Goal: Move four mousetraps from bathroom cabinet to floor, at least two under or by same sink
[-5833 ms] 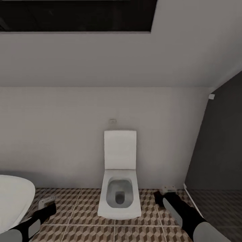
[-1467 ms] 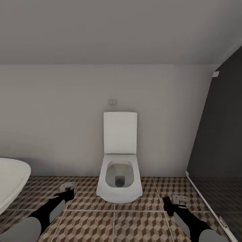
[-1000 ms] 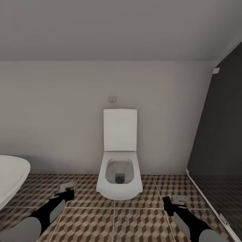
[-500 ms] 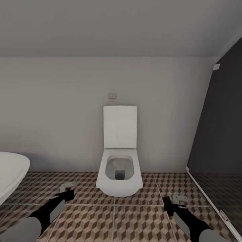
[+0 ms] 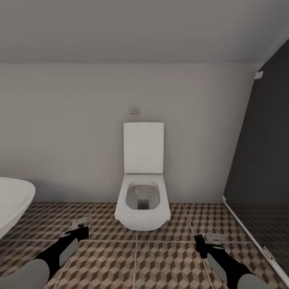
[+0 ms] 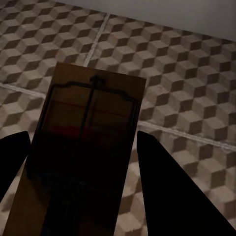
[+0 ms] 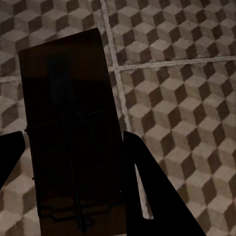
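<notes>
I am carrying two mousetraps across the bathroom, one in each end effector, and I judge this to be the transport step: both traps are out of the cabinet and neither is on the floor yet. The left end effector (image 6: 78, 162) is gripping a mousetrap (image 6: 86, 147) between its dark fingers, its wire bar facing the wrist camera. The right end effector (image 7: 73, 162) is likewise clamping a second mousetrap (image 7: 73, 132). In the head view these show as small pale pieces at the tips of the left end effector (image 5: 80, 224) and the right end effector (image 5: 212, 241).

Both arms are reaching forward and low, left arm at the near left, right arm at the near right, hovering above the cube-patterned bathroom floor (image 5: 160, 261). A white toilet (image 5: 142, 200) is standing against the far wall straight ahead, a white bathtub (image 5: 12, 200) is curving in at the left, and a dark panel (image 5: 265, 160) is rising on the right.

The next move, I think, is turning the base to find the sink, then lowering both traps beside it.
</notes>
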Motion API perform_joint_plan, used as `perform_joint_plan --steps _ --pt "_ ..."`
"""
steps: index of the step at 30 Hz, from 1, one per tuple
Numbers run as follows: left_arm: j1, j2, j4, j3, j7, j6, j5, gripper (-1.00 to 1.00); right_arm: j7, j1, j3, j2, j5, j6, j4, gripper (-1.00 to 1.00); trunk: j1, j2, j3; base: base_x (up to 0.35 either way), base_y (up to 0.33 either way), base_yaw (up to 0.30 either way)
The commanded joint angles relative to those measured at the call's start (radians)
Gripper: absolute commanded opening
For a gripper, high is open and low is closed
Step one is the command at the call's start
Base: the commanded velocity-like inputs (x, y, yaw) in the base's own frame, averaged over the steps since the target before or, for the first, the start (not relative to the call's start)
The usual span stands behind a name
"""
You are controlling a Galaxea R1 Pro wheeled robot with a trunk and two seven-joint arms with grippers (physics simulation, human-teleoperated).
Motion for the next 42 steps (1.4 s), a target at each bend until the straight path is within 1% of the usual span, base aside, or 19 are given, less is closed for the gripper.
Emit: perform_joint_plan --steps 1,8,42 --pt "-0.001 0.001 -0.003 -0.008 0.008 0.004 0.007 -1.0 -0.008 -0.001 0.008 -0.001 -0.007 0.005 -0.003 -1.0 0.004 -0.008 -0.004 0.0 0.0 0.0" --pt "0.0 0.001 -0.003 -0.008 0.008 0.004 0.007 -1.0 -0.008 -0.001 0.008 -0.001 -0.007 0.005 -0.003 -1.0 0.031 -0.057 -0.026 0.0 0.0 0.0" --pt "0.0 0.001 -0.003 -0.008 0.007 0.004 0.007 -1.0 -0.009 -0.001 0.01 -0.003 -0.006 0.006 -0.006 -1.0 0.046 -0.065 -0.158 0.0 0.0 0.0"
